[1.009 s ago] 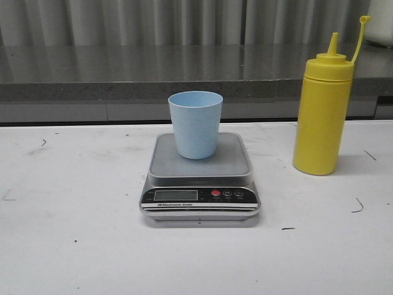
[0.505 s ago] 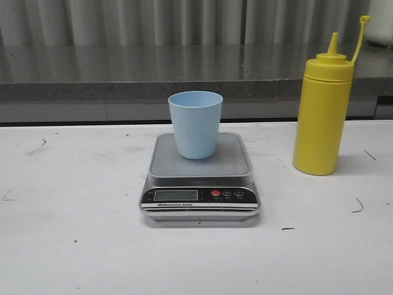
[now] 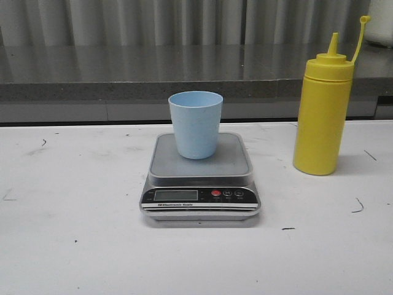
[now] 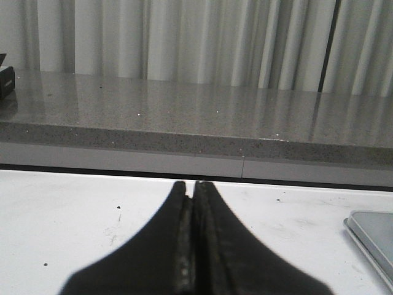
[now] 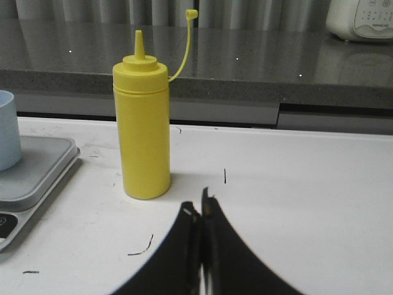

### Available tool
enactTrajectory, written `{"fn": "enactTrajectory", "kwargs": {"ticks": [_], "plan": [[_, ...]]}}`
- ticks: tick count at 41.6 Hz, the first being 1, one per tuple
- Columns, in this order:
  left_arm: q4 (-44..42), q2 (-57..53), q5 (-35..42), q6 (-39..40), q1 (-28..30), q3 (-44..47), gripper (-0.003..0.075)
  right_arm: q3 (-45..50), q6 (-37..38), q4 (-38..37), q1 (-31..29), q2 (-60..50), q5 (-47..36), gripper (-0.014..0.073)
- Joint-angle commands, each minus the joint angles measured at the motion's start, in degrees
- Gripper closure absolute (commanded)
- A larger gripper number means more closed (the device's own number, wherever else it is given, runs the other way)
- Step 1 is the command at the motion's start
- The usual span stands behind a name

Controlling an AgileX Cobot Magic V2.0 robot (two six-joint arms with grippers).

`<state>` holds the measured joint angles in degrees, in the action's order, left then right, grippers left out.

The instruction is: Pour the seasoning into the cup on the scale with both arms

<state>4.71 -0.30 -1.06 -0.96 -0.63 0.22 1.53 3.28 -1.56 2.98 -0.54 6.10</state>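
Note:
The pale blue cup [image 3: 195, 124] stands upright on the silver scale [image 3: 200, 178] in the middle of the white table. The yellow seasoning bottle [image 3: 323, 110] stands upright to the right of the scale, cap off on its strap. Neither gripper shows in the front view. My left gripper [image 4: 194, 187] is shut and empty, well above the table, with a corner of the scale [image 4: 373, 236] off to its side. My right gripper [image 5: 198, 204] is shut and empty, a short way in front of the bottle [image 5: 143, 129]; the cup's edge [image 5: 7, 130] and scale [image 5: 34, 175] show there too.
A grey stone ledge [image 3: 184, 77] runs along the back edge of the table, with curtains behind it. A white appliance [image 5: 361, 18] sits on the ledge at the far right. The table [image 3: 73, 246] has small dark scuff marks.

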Motion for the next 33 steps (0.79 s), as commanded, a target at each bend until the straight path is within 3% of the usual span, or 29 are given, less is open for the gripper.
{"fn": "enactTrajectory", "kwargs": {"ticks": [1, 33], "plan": [[0.5, -0.9, 4.7, 0.0, 0.1, 1.4, 0.074, -0.3, -0.5, -0.1, -0.4, -1.0, -6.7, 0.0661], [0.5, -0.9, 4.7, 0.0, 0.1, 1.4, 0.074, -0.3, -0.1, 4.2, -0.5, -1.0, -6.1, 0.0661]]}}
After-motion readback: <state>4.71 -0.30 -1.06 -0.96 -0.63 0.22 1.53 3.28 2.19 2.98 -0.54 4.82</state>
